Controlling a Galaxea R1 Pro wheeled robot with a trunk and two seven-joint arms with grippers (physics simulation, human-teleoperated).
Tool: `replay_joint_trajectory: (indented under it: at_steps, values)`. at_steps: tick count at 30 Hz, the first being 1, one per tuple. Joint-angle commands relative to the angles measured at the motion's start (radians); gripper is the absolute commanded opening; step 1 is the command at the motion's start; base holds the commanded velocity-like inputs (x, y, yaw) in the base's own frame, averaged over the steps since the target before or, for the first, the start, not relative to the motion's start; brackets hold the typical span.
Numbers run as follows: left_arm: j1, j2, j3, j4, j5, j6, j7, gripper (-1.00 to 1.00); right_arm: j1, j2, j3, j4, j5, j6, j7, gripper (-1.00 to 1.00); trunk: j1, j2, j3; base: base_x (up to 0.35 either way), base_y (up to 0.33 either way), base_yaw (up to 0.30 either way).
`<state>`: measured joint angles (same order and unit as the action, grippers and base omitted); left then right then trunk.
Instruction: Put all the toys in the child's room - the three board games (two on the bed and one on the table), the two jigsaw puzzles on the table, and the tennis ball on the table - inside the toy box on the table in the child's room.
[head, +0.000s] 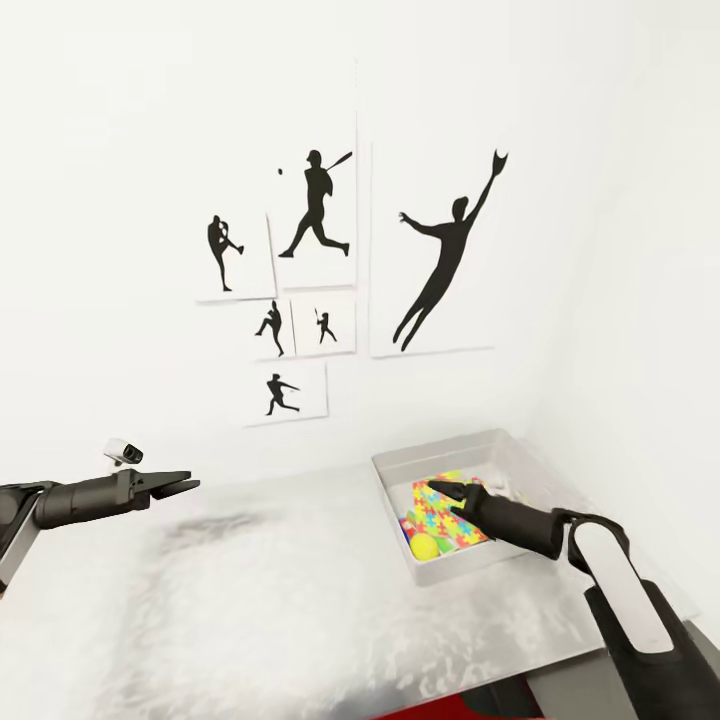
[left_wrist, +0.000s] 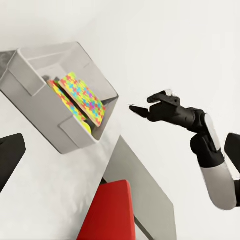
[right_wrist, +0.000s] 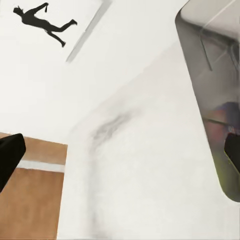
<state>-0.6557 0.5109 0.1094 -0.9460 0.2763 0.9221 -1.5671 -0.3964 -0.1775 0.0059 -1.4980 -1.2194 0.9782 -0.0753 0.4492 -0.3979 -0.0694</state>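
Inside the toy box (head: 500, 452), a pale grey bin with sloping walls and a thick rim near the glossy white table's (head: 270, 590) right end, lean the flat jigsaw puzzles (head: 447, 512) with the small yellow-green tennis ball (head: 424, 546) in front of them. Above the box hangs the matte black right gripper (head: 437, 489), its tapered fingers slightly parted and empty. Well left of the box, over the table, the left gripper (head: 188, 487) hangs with its fingers parted too, holding nothing.

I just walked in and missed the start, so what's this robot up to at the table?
It is tidying toys into the grey toy box on the white table. Two jigsaw puzzles and the tennis ball already lie inside. The right gripper hovers over the box, open and empty, while the left gripper hangs over bare tabletop holding nothing, apparently open too. Part of a red-and-blue board game is in sight in the box.
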Motion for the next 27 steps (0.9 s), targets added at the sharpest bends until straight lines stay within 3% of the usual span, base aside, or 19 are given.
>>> replay_joint_trajectory:
  at_steps: [1,5,7,14,18,27]
  values:
    - [-0.001,0.001,-0.001,0.0,0.0,0.011,-0.004,1.0,0.028,-0.001,-0.013,-0.004,-0.006,-0.016,0.06,1.0,0.001,-0.002,-0.001,0.0,0.0,0.0]
    - [-0.001,0.0,-0.001,0.0,0.0,0.011,-0.004,1.0,0.091,-0.012,-0.04,-0.027,0.012,-0.073,0.242,1.0,0.001,-0.002,0.006,0.0,0.0,0.0]
    - [-0.001,-0.001,-0.001,0.0,0.0,0.011,-0.004,1.0,0.106,-0.025,-0.043,-0.031,0.036,-0.088,0.296,1.0,0.001,-0.002,0.009,0.0,0.0,0.0]
    - [-0.001,0.001,0.0,0.001,-0.001,0.011,-0.004,1.0,0.12,-0.039,-0.041,-0.037,0.14,-0.167,0.428,1.0,0.001,-0.002,0.02,0.0,0.0,0.0]
    - [-0.001,0.003,0.001,0.0,0.0,0.011,-0.004,1.0,0.121,-0.042,-0.042,-0.044,0.164,-0.191,0.509,1.0,0.001,-0.002,0.027,0.0,0.0,0.0]
    - [-0.001,0.003,0.0,0.0,0.001,0.011,-0.004,1.0,0.122,-0.042,-0.045,-0.038,0.171,-0.204,0.541,1.0,0.001,-0.002,0.042,-0.052,0.0,0.0]
